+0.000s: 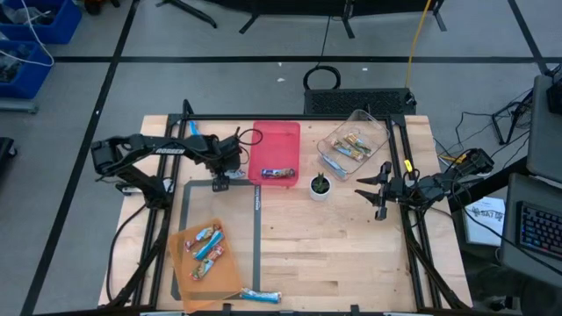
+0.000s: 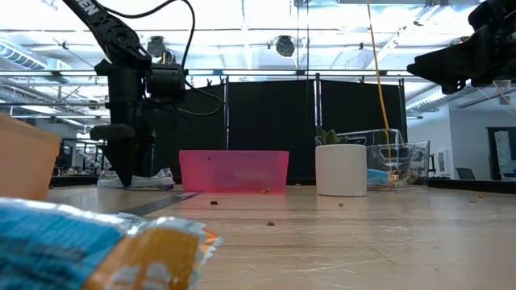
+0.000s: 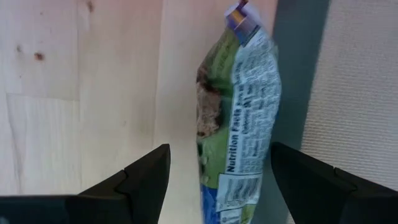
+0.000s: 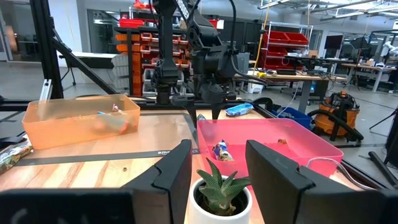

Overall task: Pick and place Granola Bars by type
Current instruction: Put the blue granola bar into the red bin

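My left gripper [image 3: 217, 186] hangs over the table [image 1: 351, 254] just beside the pink bin [image 1: 274, 145], its fingers [image 3: 140, 177] spread wide with a green-and-white granola bar [image 3: 239, 118] lying between them, neither finger touching it. One bar [image 1: 279, 173] lies in the pink bin, several [image 1: 205, 250] in the orange bin [image 1: 184, 241], more [image 1: 351, 147] in the clear bin [image 1: 373, 123]; a blue bar [image 1: 261, 296] lies at the table's near edge. My right gripper [image 1: 379, 189] waits released near the potted plant [image 1: 320, 186].
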